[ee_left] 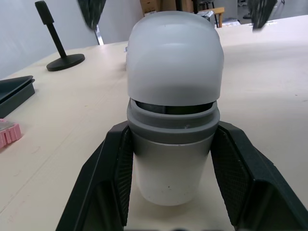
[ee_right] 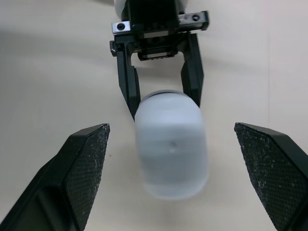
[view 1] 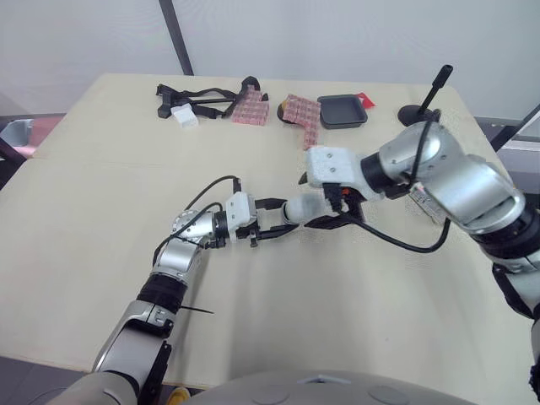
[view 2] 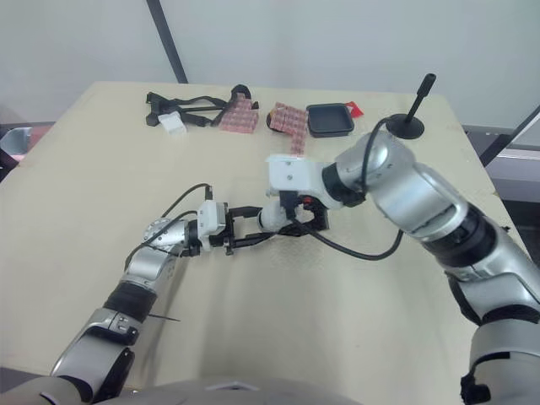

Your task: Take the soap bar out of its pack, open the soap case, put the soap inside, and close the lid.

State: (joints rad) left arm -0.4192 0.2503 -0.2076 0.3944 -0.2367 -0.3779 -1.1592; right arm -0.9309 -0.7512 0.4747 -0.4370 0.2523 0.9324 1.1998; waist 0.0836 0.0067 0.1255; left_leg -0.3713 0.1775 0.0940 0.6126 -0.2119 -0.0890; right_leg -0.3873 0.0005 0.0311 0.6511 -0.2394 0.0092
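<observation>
The soap case (ee_left: 173, 96), with a frosted white lid, a grey rim and a white base, is held up above the table (view 1: 101, 219) near the middle. My left gripper (ee_left: 173, 129) is shut on its base, one finger (ee_left: 113, 168) on each side. A dark gap shows between lid and rim. My right gripper (ee_right: 171, 127) hangs open just over the case (ee_right: 172, 149), its fingers (ee_right: 82, 168) spread wide and apart from the lid. In the head view the case (view 1: 299, 209) sits between both grippers. Two pink patterned packs (view 1: 251, 110) (view 1: 302, 116) lie at the far side.
A black tray (view 1: 342, 110) sits at the back beside the pink packs. A black stand with an upright post (view 1: 422, 110) is at the back right. Black straps with a white block (view 1: 184, 116) lie at the back left. A black cable (view 1: 396, 240) trails from my right arm.
</observation>
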